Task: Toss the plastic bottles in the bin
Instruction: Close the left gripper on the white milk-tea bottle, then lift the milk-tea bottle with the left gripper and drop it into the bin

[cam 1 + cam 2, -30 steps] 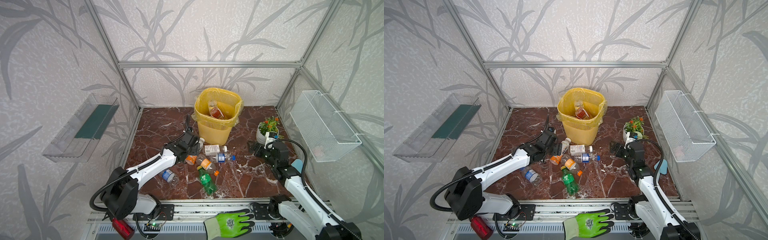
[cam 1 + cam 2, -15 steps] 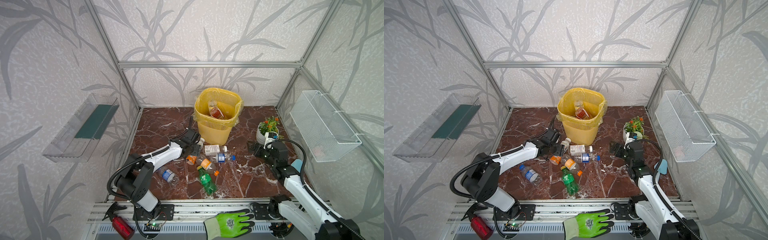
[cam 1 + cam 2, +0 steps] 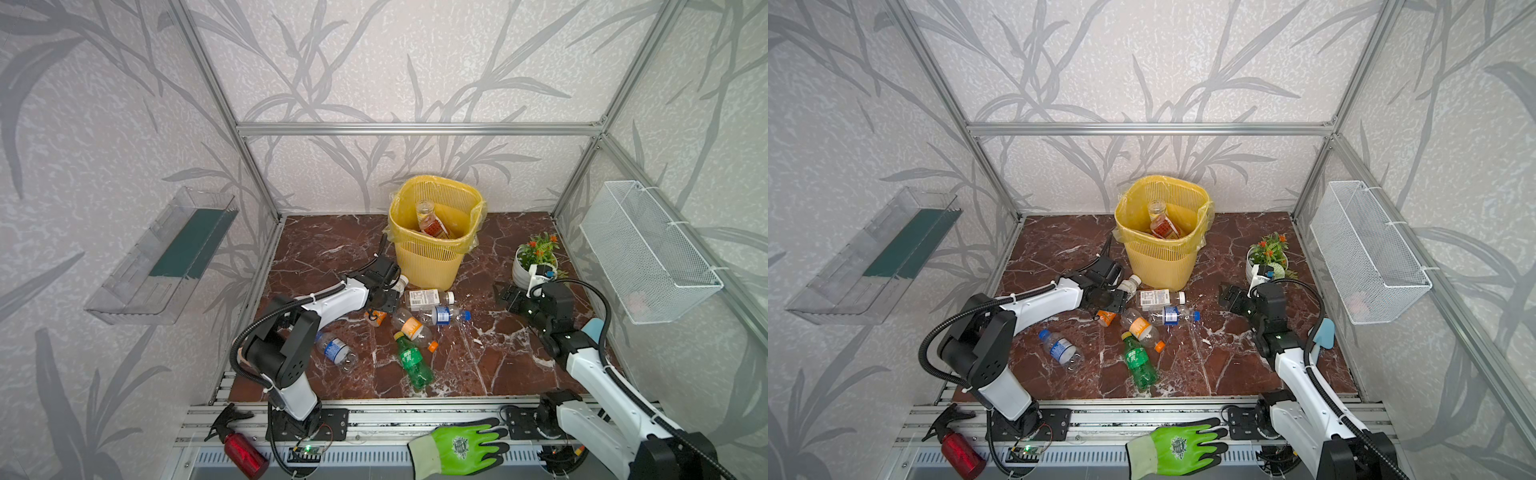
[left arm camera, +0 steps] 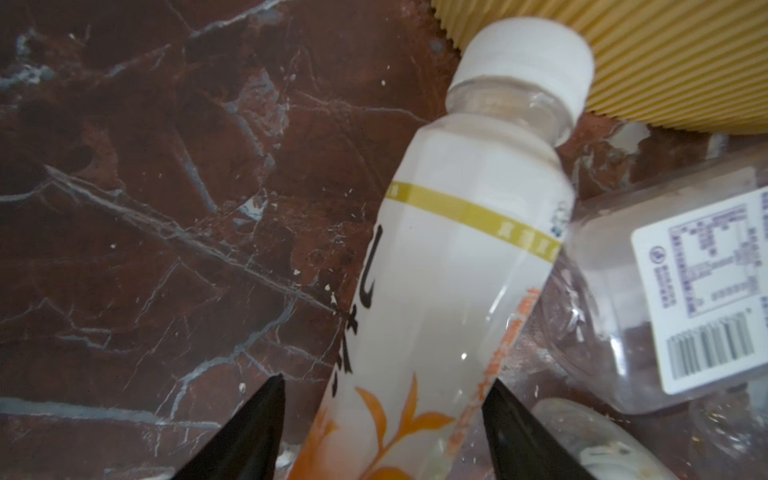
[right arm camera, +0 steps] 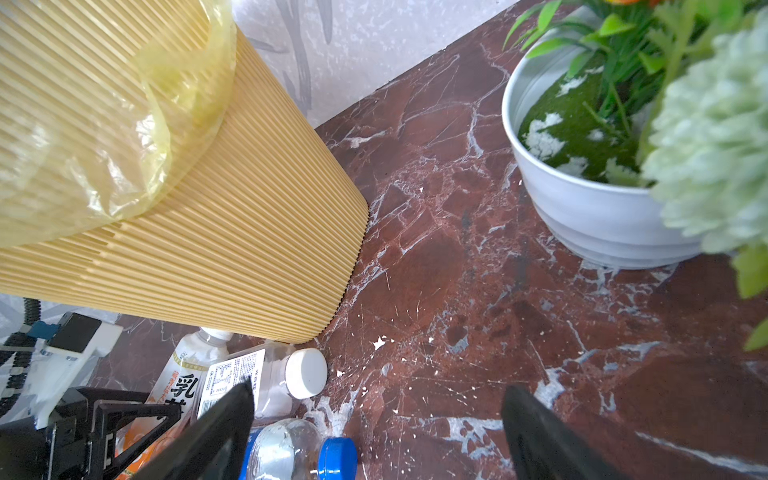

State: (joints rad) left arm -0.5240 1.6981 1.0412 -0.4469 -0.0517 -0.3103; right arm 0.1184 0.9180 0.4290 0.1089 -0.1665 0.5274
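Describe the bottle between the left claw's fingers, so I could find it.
Find the yellow bin at the back of the marble floor; bottles lie before it. The white bottle straddled by the left gripper lies at the bin's foot, cap toward it. Unlike its clear neighbours, it has a white wrap and cap, a yellow band and orange leaves.

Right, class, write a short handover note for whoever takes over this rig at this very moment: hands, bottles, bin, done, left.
Left hand: open, fingers either side of the white-capped bottle lying beside the bin; not yet clamped.
Right hand: open, empty, over bare floor near the plant pot.
Done: red-labelled bottle in the bin.
Left: six on the floor: the white-capped one, white-label bottle, blue-capped bottle, orange-label bottle, green bottle, blue-label bottle.
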